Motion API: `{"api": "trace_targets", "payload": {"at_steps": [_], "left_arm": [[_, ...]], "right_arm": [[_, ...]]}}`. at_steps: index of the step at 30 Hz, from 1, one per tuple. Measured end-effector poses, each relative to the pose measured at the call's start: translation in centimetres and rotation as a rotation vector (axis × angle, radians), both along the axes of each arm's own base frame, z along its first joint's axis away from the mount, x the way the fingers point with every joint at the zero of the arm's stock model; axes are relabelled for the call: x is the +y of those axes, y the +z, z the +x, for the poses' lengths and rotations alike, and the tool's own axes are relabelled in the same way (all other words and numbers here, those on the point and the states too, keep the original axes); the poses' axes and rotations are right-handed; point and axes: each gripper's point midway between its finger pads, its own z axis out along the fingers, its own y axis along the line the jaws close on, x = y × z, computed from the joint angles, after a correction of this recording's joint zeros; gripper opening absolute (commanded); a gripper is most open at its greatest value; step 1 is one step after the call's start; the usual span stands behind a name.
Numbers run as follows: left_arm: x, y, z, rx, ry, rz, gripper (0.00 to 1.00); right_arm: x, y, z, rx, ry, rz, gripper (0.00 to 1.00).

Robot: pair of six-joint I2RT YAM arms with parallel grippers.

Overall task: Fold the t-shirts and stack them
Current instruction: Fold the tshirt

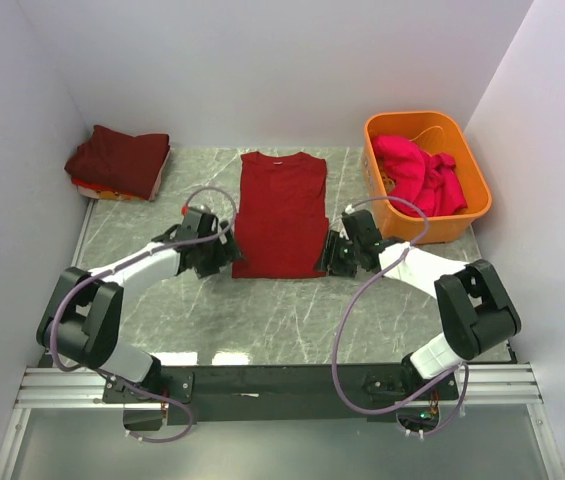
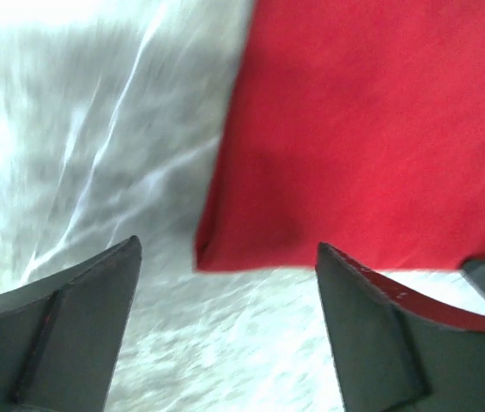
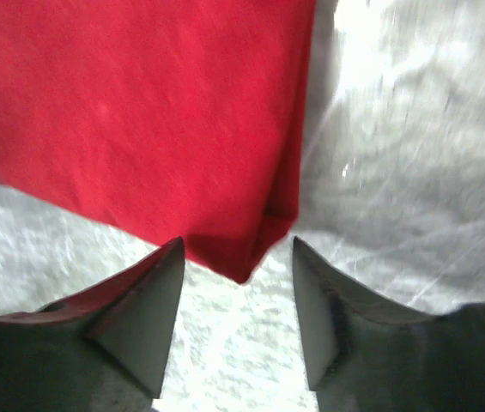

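While the red shirt [image 1: 280, 212] lies flat in the middle of the bench [image 1: 262, 320] as a narrow strip, collar toward the far edge and hem toward the near edge, no sleeves show at its sides, so I judge them folded in. At the near-left hem corner sits the left pincer [image 2: 227, 249], at the near-right hem corner the right pincer [image 3: 238, 245]. Wrist views show both with jaws spread, a corner of cloth lying between the tips, nothing gripped. Step in hand, by my reading: the lengthwise fold, hem up to collar. Next move calls for both to drop onto their corners, close on all layers, then lift and carry together toward the far edge, hem kept taut and level so the strip does not skew. At the far-left corner sits a folded stack [image 1: 117, 160] of dark shirts, the likely destination afterwards. In the tub [image 1: 477, 190] at the far-right corner lie the pink shirts [image 1: 417, 170], unfolded. Wrist views are blurred; contact with the cloth not certain.
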Motion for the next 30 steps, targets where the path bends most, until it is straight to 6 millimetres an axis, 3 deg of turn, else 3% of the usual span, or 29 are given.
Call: {"api": "trace_targets", "payload": {"at_steps": [5, 9, 11, 16, 19, 22, 23, 26, 27, 30], "left_arm": [[0.2, -3.1, -3.2, 0.09, -0.01, -0.033, 0.71], [-0.2, -3.2, -3.2, 0.085, -0.012, -0.059, 0.56], [-0.5, -3.4, -3.1, 0.091, -0.016, -0.07, 0.44], [-1.0, -4.0, -3.0, 0.099, -0.035, -0.084, 0.36], [-1.4, -4.2, -2.6, 0.1, -0.043, -0.095, 0.27], [-1.8, -4.5, -1.9, 0.106, -0.053, -0.099, 0.08], [-2.0, -4.5, -1.7, 0.109, -0.054, -0.102, 0.01], [-2.2, -4.4, -1.4, 0.106, -0.058, -0.107, 0.01], [-2.2, -4.4, -1.4, 0.107, -0.058, -0.106, 0.01], [-2.2, -4.4, -1.6, 0.102, -0.06, -0.107, 0.01]], "right_arm": [[0.1, -1.0, -1.3, 0.038, 0.012, 0.018, 0.5], [0.3, -1.1, -1.0, 0.03, 0.007, 0.033, 0.41], [0.4, -1.4, -0.9, 0.032, 0.004, 0.035, 0.38], [0.4, -2.0, -1.0, 0.048, -0.001, 0.035, 0.37], [0.4, -2.3, -1.1, 0.054, -0.006, 0.034, 0.37], [0.4, -2.6, -1.1, 0.057, -0.012, 0.04, 0.35], [0.5, -2.6, -1.0, 0.055, -0.012, 0.042, 0.27], [0.4, -2.8, -1.2, 0.055, -0.014, 0.04, 0.13], [0.3, -2.9, -1.3, 0.057, -0.013, 0.041, 0.04], [0.5, -3.0, -1.5, 0.058, -0.008, 0.048, 0.0]]}}
